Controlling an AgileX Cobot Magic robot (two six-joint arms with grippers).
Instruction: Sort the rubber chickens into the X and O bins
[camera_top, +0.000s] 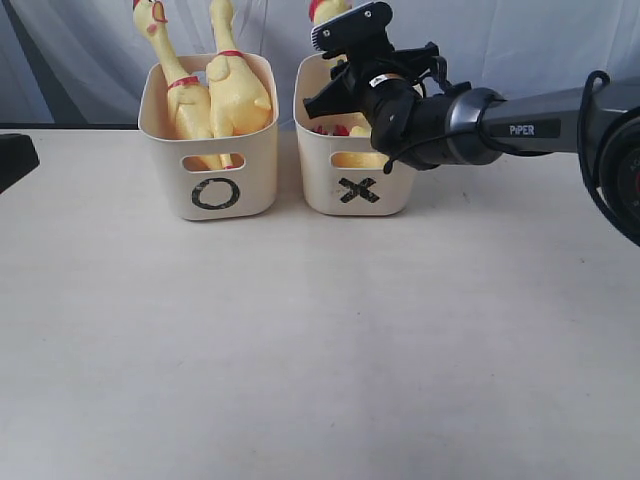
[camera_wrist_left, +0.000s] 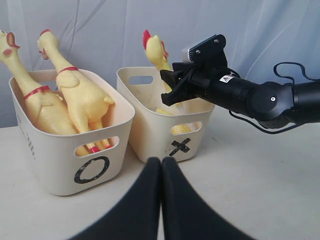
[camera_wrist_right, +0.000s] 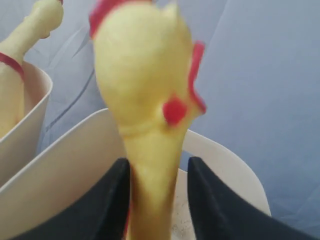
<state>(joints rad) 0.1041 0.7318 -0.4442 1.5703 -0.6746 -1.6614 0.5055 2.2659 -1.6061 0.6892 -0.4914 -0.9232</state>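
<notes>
At least four chickens are in tubs, none on the table (camera_top: 300, 350), so the sorting looks almost done.

Nearest: left claw (camera_wrist_left: 161, 200) is fully closed, fingers pressed together, holding nothing. It hangs high over the table, near side of both tubs, well apart from them.

Middle, left: O tub (camera_top: 255, 180) holds two chickens (camera_top: 190, 110), standing roughly upright side by side, feet down, necks and heads above the rim, leaning slightly left. The handle slot shows yellow and red behind it.

Middle, right: X tub (camera_top: 325, 190), just beside the O tub, a small gap between them. A third chicken (camera_wrist_left: 156, 47) stands in it, body below the rim, head and comb well above.

Right claw (camera_wrist_right: 157, 172) reaches in from the right over the X tub, one finger each side of that chicken's neck. The right wrist view shows a sliver of tub wall between the neck and one finger, so the jaws are parted, not clamped. The chicken seems to stand on its own.

Far: grey curtain (camera_top: 520, 40) only.

Left to do, my read: pull the right claw up and away without snagging the neck or tipping the chicken. Whether the X/O split is correct I can't judge from this.
</notes>
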